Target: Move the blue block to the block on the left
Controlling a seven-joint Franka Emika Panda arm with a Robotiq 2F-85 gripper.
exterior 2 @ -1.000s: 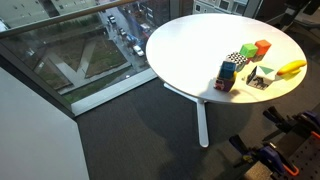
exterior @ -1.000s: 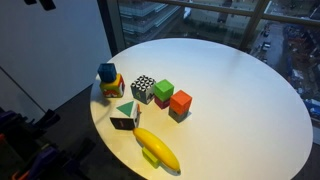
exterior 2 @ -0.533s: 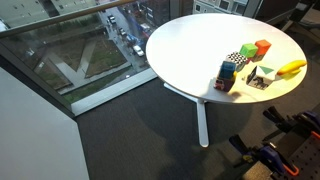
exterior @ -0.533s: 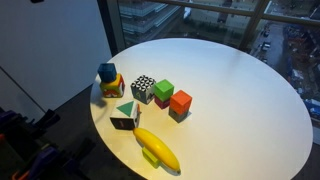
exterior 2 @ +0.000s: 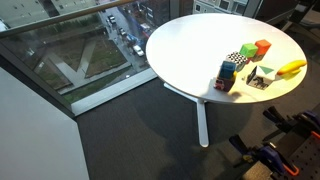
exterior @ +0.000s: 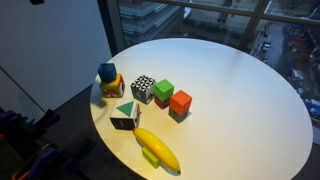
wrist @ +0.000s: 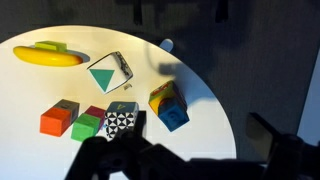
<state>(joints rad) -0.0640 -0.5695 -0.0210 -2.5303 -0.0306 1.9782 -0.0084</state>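
The blue block sits on top of a yellow-and-red block near the table's edge; the blue block also shows in the other exterior view. In the wrist view the blue block lies against the yellow block. My gripper shows as dark shapes at the bottom of the wrist view. It hangs well above the table, its fingers apart and empty. A dark tip of it shows at the top left edge of the first exterior view.
On the round white table stand a checkered block, a green block, an orange block, a white block with a green triangle and a yellow banana. Beyond the table is a glass wall with a drop.
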